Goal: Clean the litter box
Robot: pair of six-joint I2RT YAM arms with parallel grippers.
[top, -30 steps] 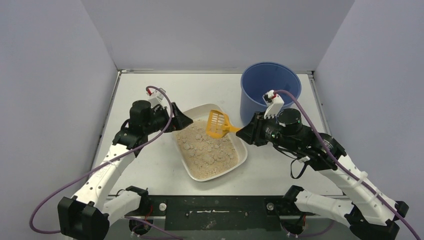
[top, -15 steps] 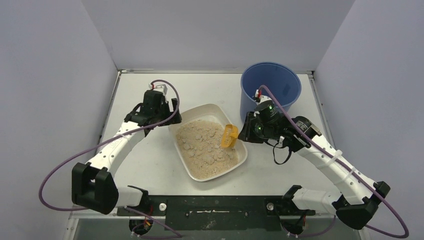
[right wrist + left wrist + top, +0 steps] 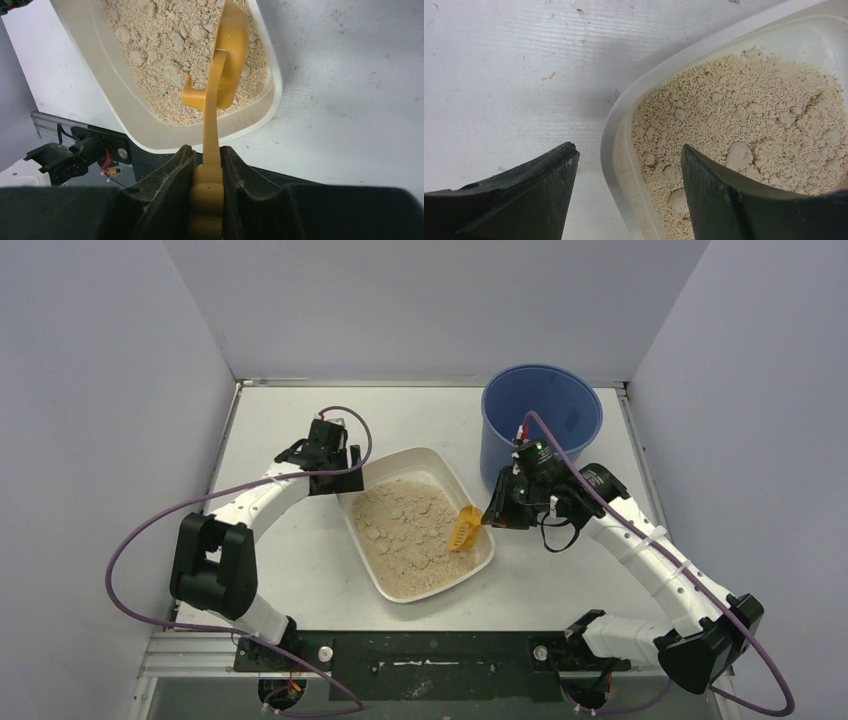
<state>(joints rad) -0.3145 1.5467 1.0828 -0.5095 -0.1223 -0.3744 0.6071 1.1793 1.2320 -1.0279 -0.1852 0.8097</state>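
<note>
Litter box (image 3: 420, 460) sits mid-table, turned at an angle, one corner towards the arms' bases and its long sides running diagonally. It's a shallow off-white tray, and the beige litter (image 3: 410, 535) covers most of the floor, lumpy with clumps, with bare white wall showing at the far corner.

Right side of the box now: the orange scoop (image 3: 463, 527) is down at the litter, close against the right-hand wall. From the right wrist, the scoop (image 3: 231, 60) is turned on its edge with its head over the litter (image 3: 155, 45), just inside the rim (image 3: 112, 90). Whether its front end is dug in, I can't tell, because it runs off the top of that view. The right gripper (image 3: 492, 515) sits just outside that wall, and its jaws (image 3: 206, 155) are pinched tight on the end of the scoop's handle.

Over to the left side. The left gripper (image 3: 335, 475) is at the box's far-left corner, jaws spread wide. The left wrist view puts the rim (image 3: 616, 135) right in the gap of the gripper (image 3: 629, 155). One finger is out over the bare table (image 3: 499, 75), the other is over the litter (image 3: 744, 115), and there's daylight on both sides of the rim. It's holding nothing.

Further out, the blue bucket (image 3: 545, 400) stands upright near the far right corner of the box, just behind the right wrist. The white table (image 3: 270, 420) has a few stray grains scattered beside the box.
</note>
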